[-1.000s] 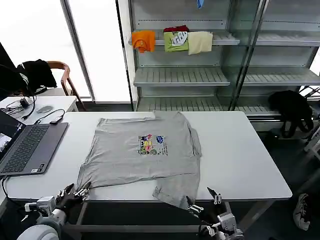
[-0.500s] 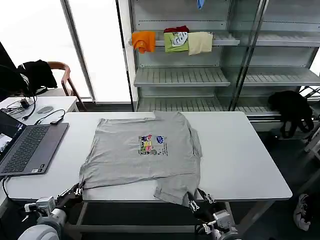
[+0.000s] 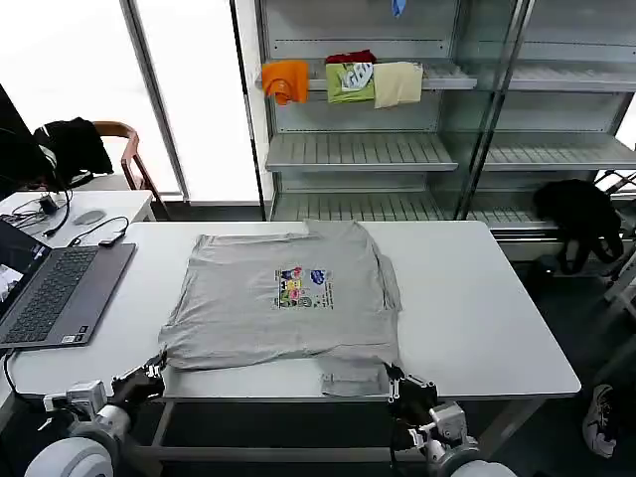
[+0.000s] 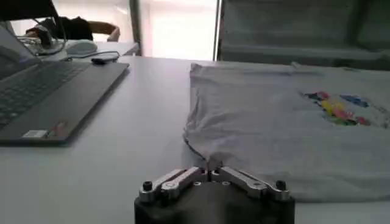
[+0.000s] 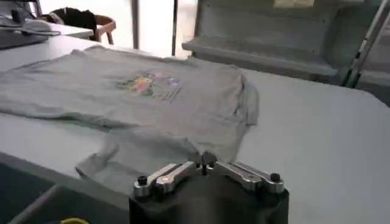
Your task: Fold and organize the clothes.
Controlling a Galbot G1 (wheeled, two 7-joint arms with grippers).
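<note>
The clothes, a light grey T-shirt [image 3: 278, 308] with a small multicolour chest print, lie spread on the white table [image 3: 497, 318], neck end toward the right. At the table's front edge my left gripper [image 3: 152, 376] is shut on the shirt's near left hem corner. My right gripper [image 3: 395, 382] is shut on the near right corner, where a rumpled fold lies at the edge. In the left wrist view the left gripper [image 4: 208, 173] pinches the edge of the T-shirt [image 4: 292, 128]. In the right wrist view the right gripper [image 5: 204, 162] grips bunched fabric of the T-shirt [image 5: 152, 97].
An open laptop [image 3: 50, 288] lies on the table's left end. Metal shelves [image 3: 397, 149] stand behind, with orange [image 3: 285, 78], green [image 3: 351, 79] and cream [image 3: 397, 83] folded garments on top. A black garment [image 3: 581, 214] hangs at the right. Bare table lies right of the shirt.
Both grippers were open below the table edge; they have closed on the shirt's near corners. The flap that hung over the front edge now lies up at the table edge.
</note>
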